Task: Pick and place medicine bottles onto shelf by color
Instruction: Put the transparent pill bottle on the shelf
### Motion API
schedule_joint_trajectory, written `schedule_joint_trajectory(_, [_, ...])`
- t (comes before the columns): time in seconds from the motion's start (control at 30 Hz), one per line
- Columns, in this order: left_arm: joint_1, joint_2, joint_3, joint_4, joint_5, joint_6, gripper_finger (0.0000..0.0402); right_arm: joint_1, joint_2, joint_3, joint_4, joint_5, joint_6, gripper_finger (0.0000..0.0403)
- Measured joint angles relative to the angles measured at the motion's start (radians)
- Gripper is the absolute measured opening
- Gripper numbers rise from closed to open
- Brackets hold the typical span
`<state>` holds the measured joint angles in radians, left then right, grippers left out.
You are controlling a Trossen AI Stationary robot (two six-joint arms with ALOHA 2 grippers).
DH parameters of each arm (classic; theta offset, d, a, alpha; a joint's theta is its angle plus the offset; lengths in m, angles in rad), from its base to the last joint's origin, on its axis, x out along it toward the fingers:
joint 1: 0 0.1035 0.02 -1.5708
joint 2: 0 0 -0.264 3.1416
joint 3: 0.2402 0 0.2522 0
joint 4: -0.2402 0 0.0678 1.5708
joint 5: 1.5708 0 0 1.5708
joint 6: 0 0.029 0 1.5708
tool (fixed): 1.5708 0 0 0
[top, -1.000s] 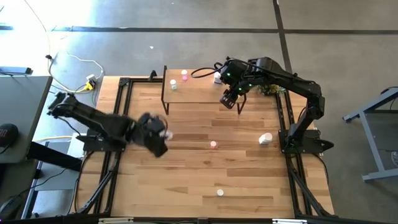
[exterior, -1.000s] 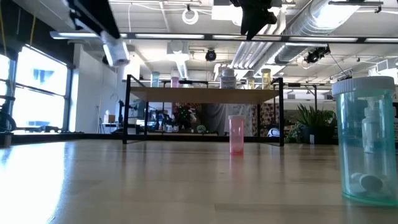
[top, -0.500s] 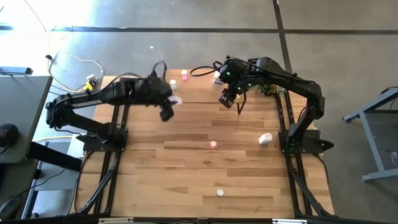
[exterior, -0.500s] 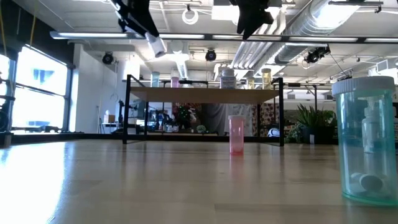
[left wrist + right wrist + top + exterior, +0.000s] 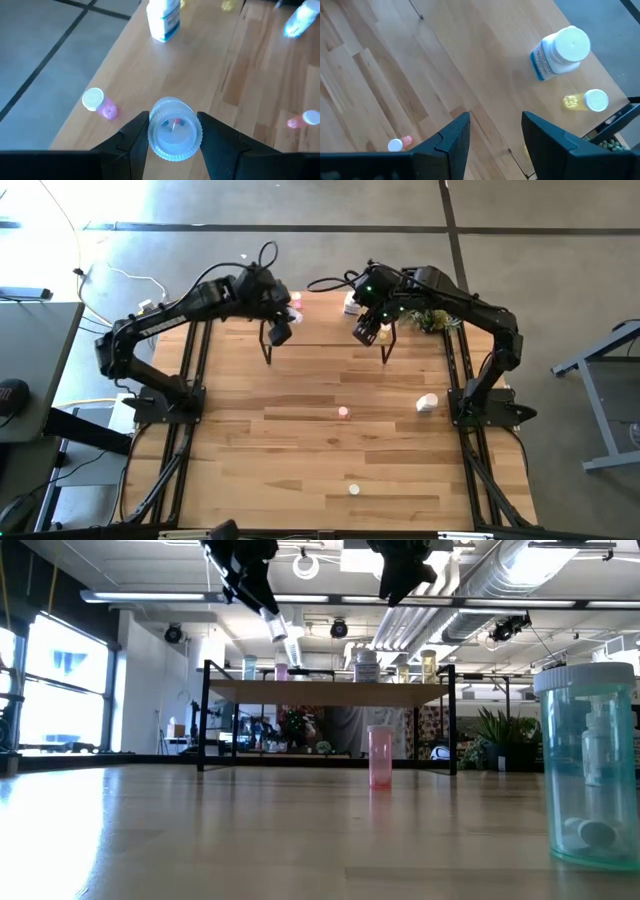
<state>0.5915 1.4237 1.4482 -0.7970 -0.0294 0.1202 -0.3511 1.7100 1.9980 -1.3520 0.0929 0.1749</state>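
Note:
My left gripper (image 5: pixel 280 330) is shut on a small pale translucent medicine bottle (image 5: pixel 174 131), high over the left part of the shelf (image 5: pixel 325 330). In the low view the bottle (image 5: pixel 274 626) hangs well above the shelf top (image 5: pixel 330 692). A pink bottle (image 5: pixel 100 103) and a large white bottle (image 5: pixel 164 20) stand on the shelf beneath it. My right gripper (image 5: pixel 368 330) hovers open over the shelf's right part, holding nothing; a large white bottle (image 5: pixel 560 52) and a yellow one (image 5: pixel 585 101) stand on the shelf below it. My left gripper pinches the bottle's round side wall (image 5: pixel 152 131) between its two fingers (image 5: pixel 132 137), one on each side. The fingers slant down from the table's left. The bottle is tilted along the fingers, one round end toward the wrist camera, and is lifted clear of the shelf.
On the table in front of the shelf are a pink bottle (image 5: pixel 343 412), a white one (image 5: pixel 427 403) and a blue-green one (image 5: pixel 354 490) near the front edge. The tall blue-green bottle (image 5: pixel 585 765) stands close to the low camera. A green plant (image 5: pixel 430 320) sits at the far right.
My left gripper has swung from the table's left side toward the far edge and up, turning as it went, and now stands over the shelf's left part. It has stayed shut on the bottle, which has been carried along clear of the table.

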Motion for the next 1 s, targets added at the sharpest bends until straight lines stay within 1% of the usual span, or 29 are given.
schedule_joint_trajectory(0.27, [0.018,0.122,0.092,-0.131,0.005,0.039,0.0145,-0.016,0.000,0.000,0.000,0.000,-0.019,0.0170])
schedule_joint_trajectory(0.37, [0.017,0.148,0.106,-0.153,0.051,0.057,0.0145,-0.016,0.000,0.000,0.000,-0.001,-0.016,0.0170])
schedule_joint_trajectory(0.5, [0.016,0.171,0.106,-0.162,0.070,0.082,0.0145,-0.015,0.000,0.000,-0.009,-0.014,0.058,0.0170])
schedule_joint_trajectory(0.67, [0.022,0.208,0.106,-0.209,0.070,0.139,0.0145,-0.013,0.000,0.000,-0.019,-0.109,0.134,0.0170])
schedule_joint_trajectory(1.0, [0.038,0.223,0.106,-0.232,0.070,0.221,0.0145,0.060,0.000,0.000,-0.022,-0.117,0.260,0.0170])
